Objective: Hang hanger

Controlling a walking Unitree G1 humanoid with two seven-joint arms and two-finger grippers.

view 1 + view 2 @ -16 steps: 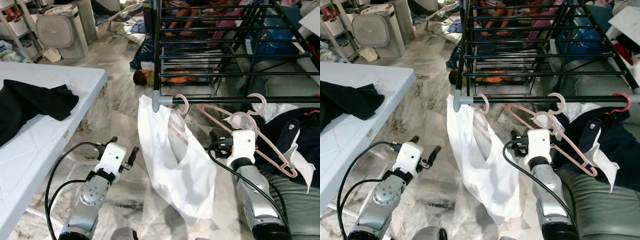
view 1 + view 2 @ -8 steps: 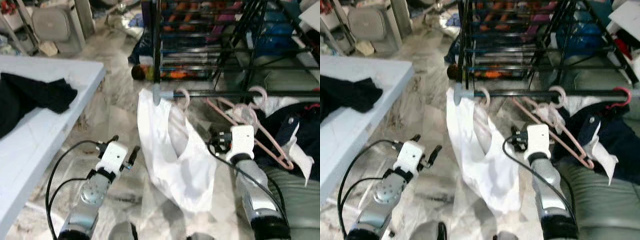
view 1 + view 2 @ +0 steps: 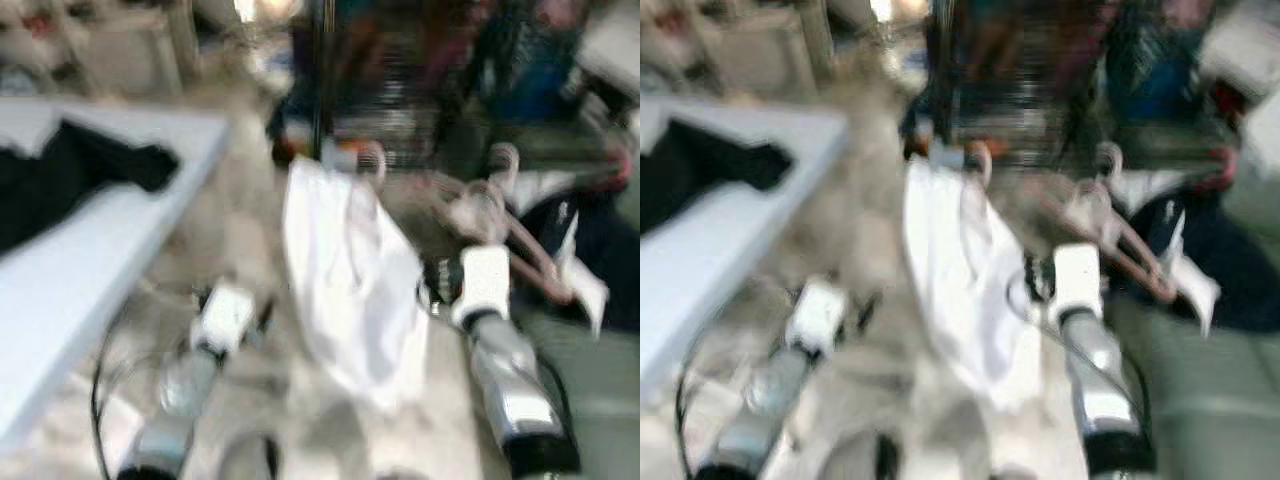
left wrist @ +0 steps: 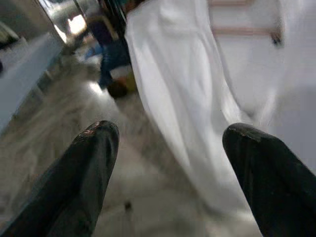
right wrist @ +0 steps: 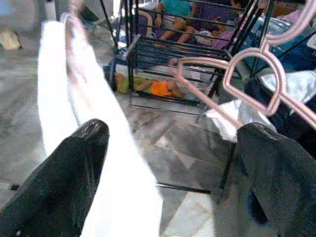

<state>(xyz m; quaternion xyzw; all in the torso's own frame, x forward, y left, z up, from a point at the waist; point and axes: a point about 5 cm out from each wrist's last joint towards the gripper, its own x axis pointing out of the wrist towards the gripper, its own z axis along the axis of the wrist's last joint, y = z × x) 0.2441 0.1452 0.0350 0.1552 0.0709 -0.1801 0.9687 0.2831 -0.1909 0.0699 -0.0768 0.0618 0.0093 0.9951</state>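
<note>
The head views have gone blurred where half a second ago they were sharp, and the whole scene has shifted, so the robot is likely turning or stepping rather than anything on the rack moving. The black drying rack point(image 5: 163, 44) fills the back of the scene, with the white desk point(image 3: 90, 260) on the robot's left carrying a black garment point(image 3: 70, 175). A white garment point(image 3: 350, 270) hangs on a pink hanger point(image 3: 368, 165) at the rack's near corner, and an empty pink hanger point(image 5: 256, 74) dangles from the rail just beyond the right end effector point(image 5: 173, 168). That end effector's fingers are spread wide and hold nothing; the left end effector point(image 4: 168, 168), low beside the white garment, is likewise apart and empty. With both free, the hanging looks done.
</note>
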